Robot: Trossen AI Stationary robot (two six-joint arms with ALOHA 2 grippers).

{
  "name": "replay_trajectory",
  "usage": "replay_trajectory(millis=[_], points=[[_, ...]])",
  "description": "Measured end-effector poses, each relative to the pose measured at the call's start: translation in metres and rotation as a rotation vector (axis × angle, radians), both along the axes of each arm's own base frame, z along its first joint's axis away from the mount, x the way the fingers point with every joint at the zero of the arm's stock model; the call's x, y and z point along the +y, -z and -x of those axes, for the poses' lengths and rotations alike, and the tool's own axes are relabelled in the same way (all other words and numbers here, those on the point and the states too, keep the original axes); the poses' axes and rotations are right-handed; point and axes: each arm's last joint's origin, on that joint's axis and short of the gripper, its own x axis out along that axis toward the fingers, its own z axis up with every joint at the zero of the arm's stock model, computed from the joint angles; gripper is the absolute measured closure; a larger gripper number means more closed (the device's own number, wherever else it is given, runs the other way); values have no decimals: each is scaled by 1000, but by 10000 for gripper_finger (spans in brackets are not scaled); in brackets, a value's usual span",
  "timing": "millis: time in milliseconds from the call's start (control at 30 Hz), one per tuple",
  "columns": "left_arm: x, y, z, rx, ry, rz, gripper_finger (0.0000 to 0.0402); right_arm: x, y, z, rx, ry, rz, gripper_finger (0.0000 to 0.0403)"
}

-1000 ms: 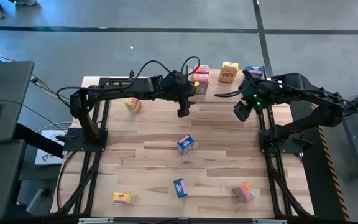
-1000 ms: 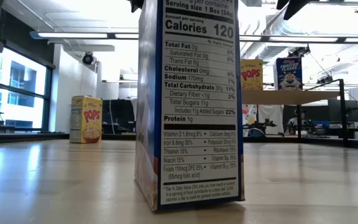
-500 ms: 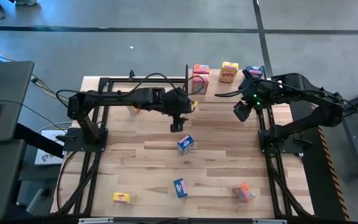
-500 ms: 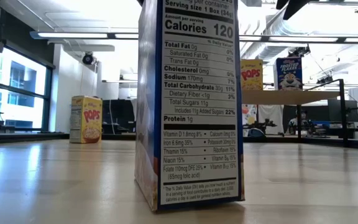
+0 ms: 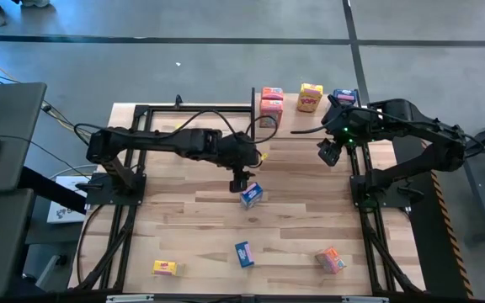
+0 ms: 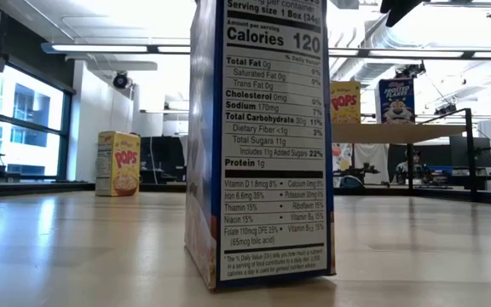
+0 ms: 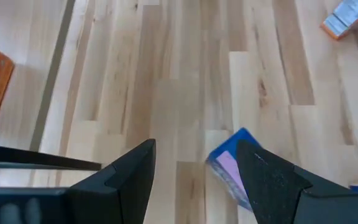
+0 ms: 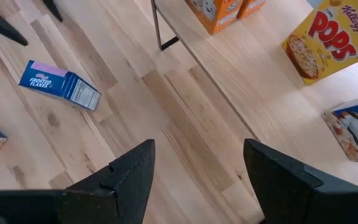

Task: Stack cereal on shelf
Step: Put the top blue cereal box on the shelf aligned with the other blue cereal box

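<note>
A blue cereal box (image 5: 251, 195) lies mid-table (pink face up), with the left gripper (image 5: 240, 180) well above it, fingers parted and empty. Four boxes stand on the shelf (image 5: 327, 108) at the far edge. The right gripper (image 5: 327, 152) hovers open near the shelf, holding nothing.

bench (image 5: 183, 219): pale wood planks | shelf (image 8: 260, 93): light wood, black uprights | cereal on shelf: orange pair (image 5: 271, 103), yellow with red lettering (image 5: 310, 97), blue (image 5: 344, 96) | centre box (image 5: 251, 194): blue, pink top | near box (image 6: 262, 145): blue, white nutrition panel
</note>
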Motion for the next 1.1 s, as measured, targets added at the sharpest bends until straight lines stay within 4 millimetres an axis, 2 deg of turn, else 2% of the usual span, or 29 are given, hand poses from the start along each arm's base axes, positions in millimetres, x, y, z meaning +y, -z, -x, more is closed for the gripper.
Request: replay_trajectory(millis=[200,567,800,1100], points=[[-4,-1,-1,-19,18,-5,188,0,0,0,17,-50,25,164],[-5,-2,-2,-26,90,70,188,0,0,0,0,0,-1,164],[-4,-2,-2,-30,91,74,187,0,0,0,9,-26,13,164],[8,-4,-3,-57,16,108,153,0,0,0,10,-30,15,164]])
